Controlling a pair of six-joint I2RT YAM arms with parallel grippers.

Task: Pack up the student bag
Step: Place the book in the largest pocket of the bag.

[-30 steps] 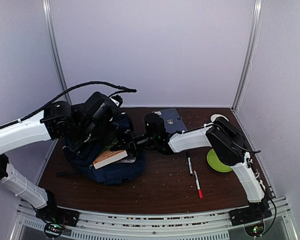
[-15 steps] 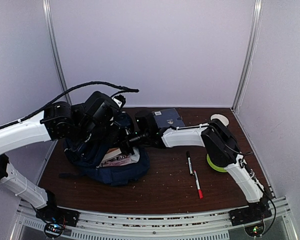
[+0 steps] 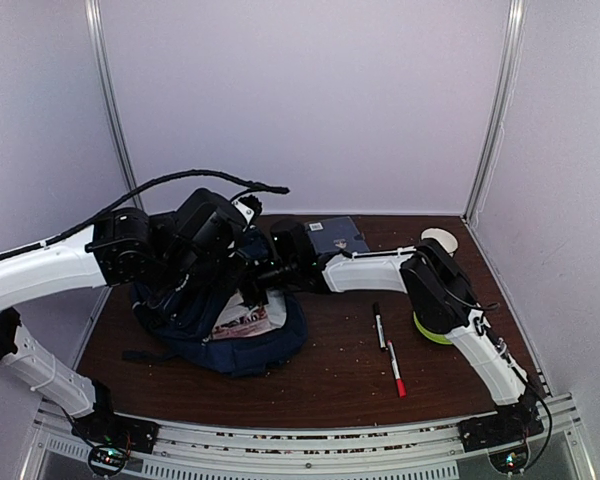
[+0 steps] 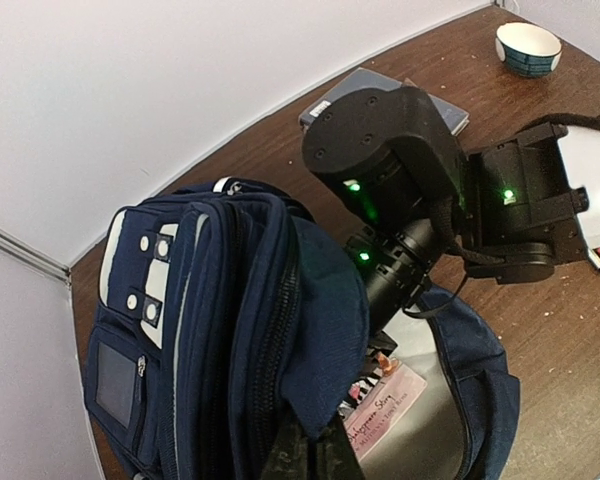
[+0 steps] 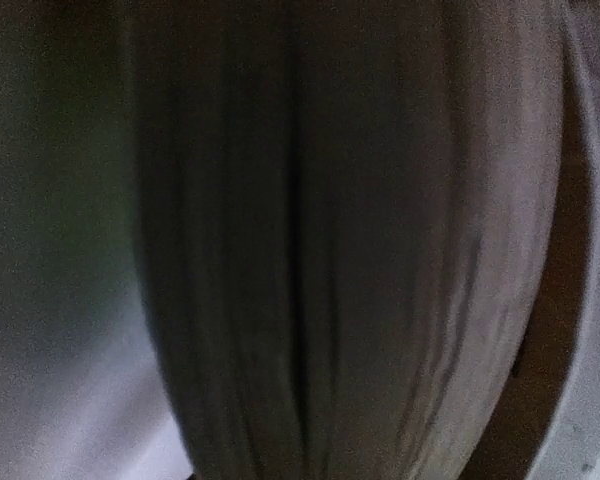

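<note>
The student bag (image 3: 230, 338) lay on the left half of the table (image 3: 330, 385). Its long axis seemed to run left to right, with the mouth turned toward the right arm. The left gripper (image 4: 305, 455) was pinched on the cloth at the mouth. The right gripper (image 4: 380, 295) reached inside, and its opening could not be told. Two books were in. Two pens (image 3: 380, 328), a plate (image 3: 438, 330), a bowl (image 3: 440, 238) and a notebook (image 3: 338, 237) lay outside.

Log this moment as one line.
phase: packing | left gripper: shut on student bag flap, holding it open | right gripper: hidden inside bag | books: in bag | pens, bowl: on table
</note>
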